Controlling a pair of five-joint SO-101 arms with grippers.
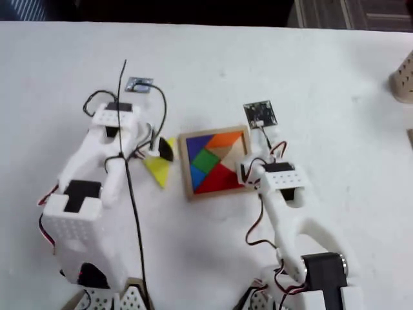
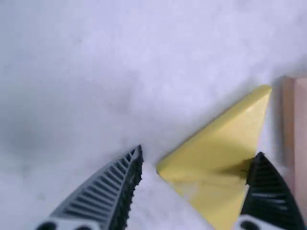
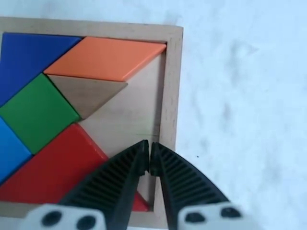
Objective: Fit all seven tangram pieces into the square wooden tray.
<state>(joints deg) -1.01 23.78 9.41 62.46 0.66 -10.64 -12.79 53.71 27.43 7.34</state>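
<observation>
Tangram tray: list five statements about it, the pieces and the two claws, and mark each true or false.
1. The yellow triangle lies on the table, outside the wooden tray. True.
2. The right claw is wide open. False: it is shut, above the tray.
3. The orange parallelogram sits in the tray. True.
4. The tray is full. False: bare wood shows between the orange parallelogram and the red triangle.
5. The left claw holds the green square. False: that square lies in the tray; the left claw is open, astride the yellow triangle.
</observation>
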